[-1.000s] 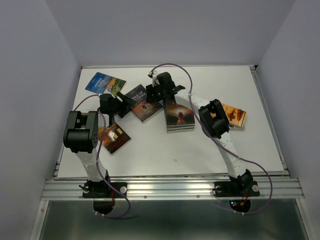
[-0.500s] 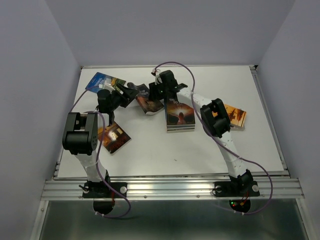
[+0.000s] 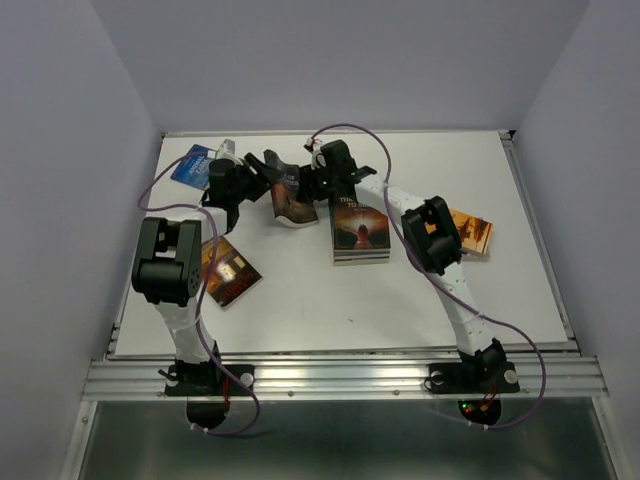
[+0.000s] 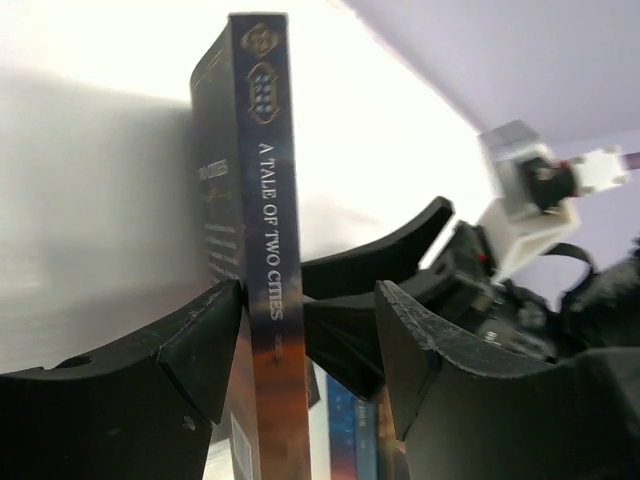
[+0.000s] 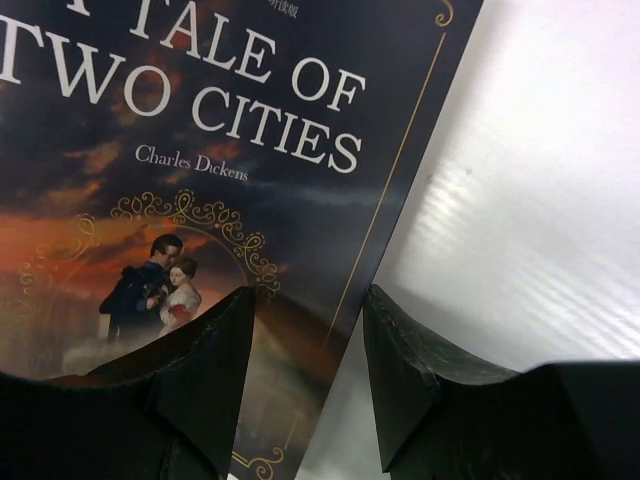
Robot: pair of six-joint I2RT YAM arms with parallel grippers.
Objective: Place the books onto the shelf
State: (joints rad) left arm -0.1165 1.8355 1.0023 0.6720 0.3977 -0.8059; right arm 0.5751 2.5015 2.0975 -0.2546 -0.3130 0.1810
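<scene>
The left pincer (image 4: 305, 310) straddles the spine of an upright book (image 4: 264, 150), jaws apart, one finger touching it. The right pincer (image 5: 305, 320), half open, meets the cover opposite, gripping nothing visible. A stack (image 3: 358, 230) lies just right of it on the table (image 3: 400, 300). No shelf shows; seemingly every book is yet to go up.
</scene>
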